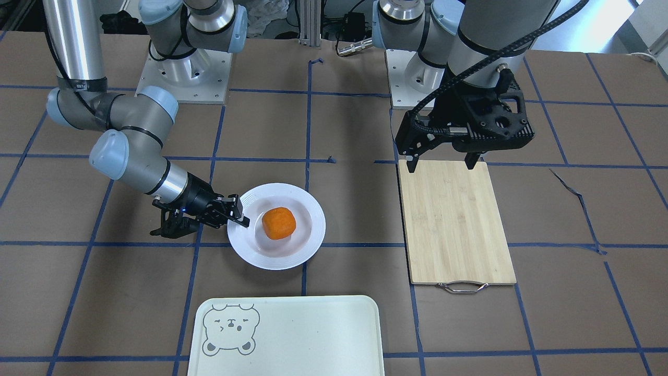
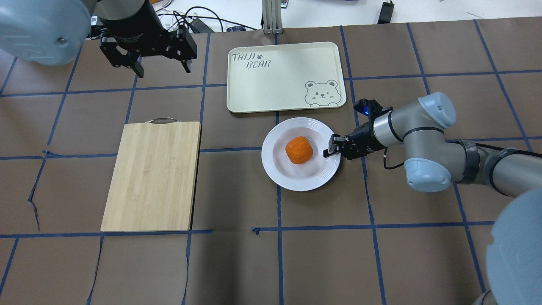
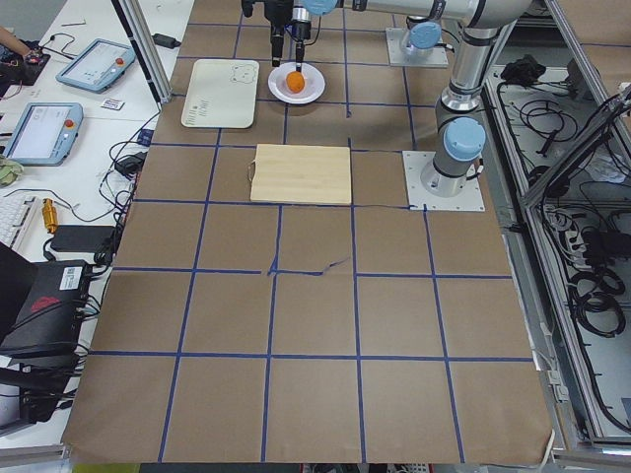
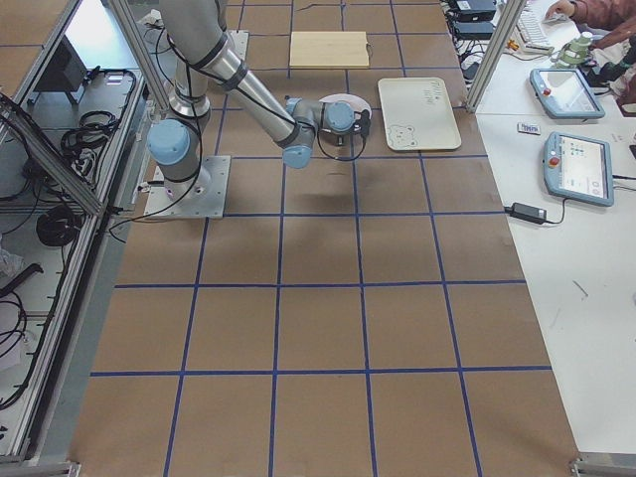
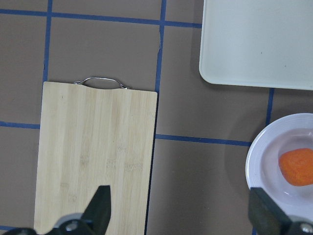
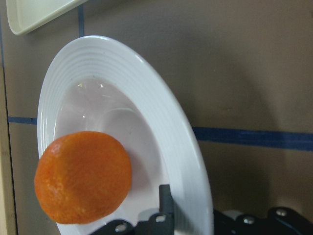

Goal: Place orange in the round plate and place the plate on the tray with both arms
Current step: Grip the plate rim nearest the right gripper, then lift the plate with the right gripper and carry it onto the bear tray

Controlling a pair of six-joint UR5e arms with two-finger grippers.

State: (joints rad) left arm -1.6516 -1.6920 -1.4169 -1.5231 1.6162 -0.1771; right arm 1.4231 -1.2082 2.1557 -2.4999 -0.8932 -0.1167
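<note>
Table (image 2: 381, 262): right pincer (image 2: 332, 149) clamps plate (image 2: 277, 169) rim; tray (image 2: 279, 84) near

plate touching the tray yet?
Apart. The front-facing view shows a strip of bare brown table between the plate and the tray. The left wrist view shows the same gap.
</note>
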